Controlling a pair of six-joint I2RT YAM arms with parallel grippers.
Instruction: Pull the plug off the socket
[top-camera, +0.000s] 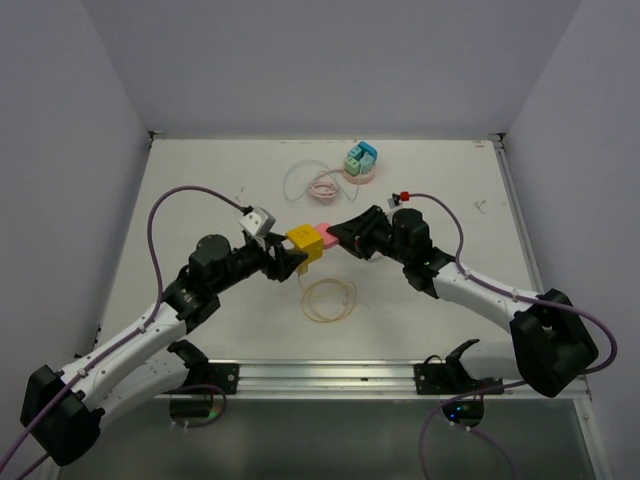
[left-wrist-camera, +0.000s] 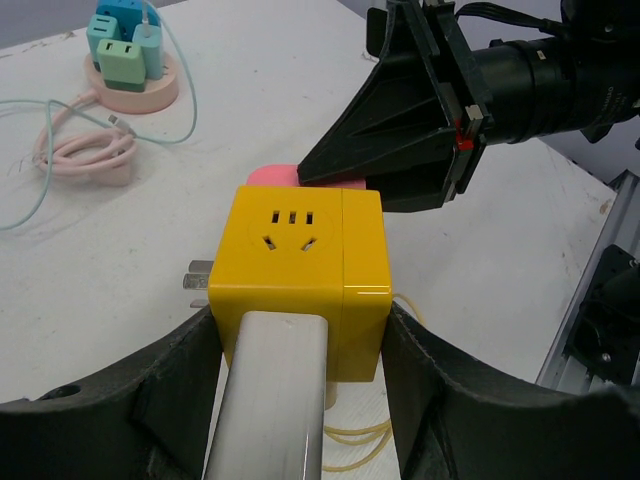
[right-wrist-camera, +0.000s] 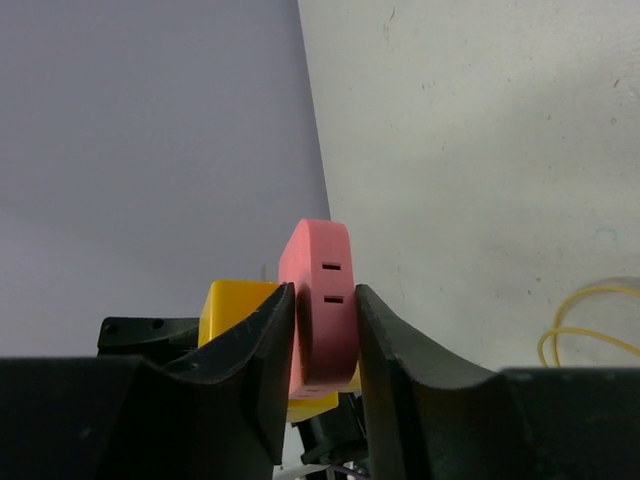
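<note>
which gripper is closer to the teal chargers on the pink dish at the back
Right. The right gripper, shut on the pink plug, is just nearside and left of the teal chargers; the left gripper, shut on the yellow socket, lies farther left and nearer the bases.

Your left arm (top-camera: 130, 345) and right arm (top-camera: 478, 292) have white links with black joints, and a mauve cable (top-camera: 190, 189) loops along each. Their fingers (right-wrist-camera: 250, 360) are matte black, and you'll see a small red tag (top-camera: 406, 195) by the right wrist.

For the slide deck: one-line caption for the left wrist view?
Left gripper clamps the yellow socket cube while the right gripper pinches the pink plug on its far side.
</note>
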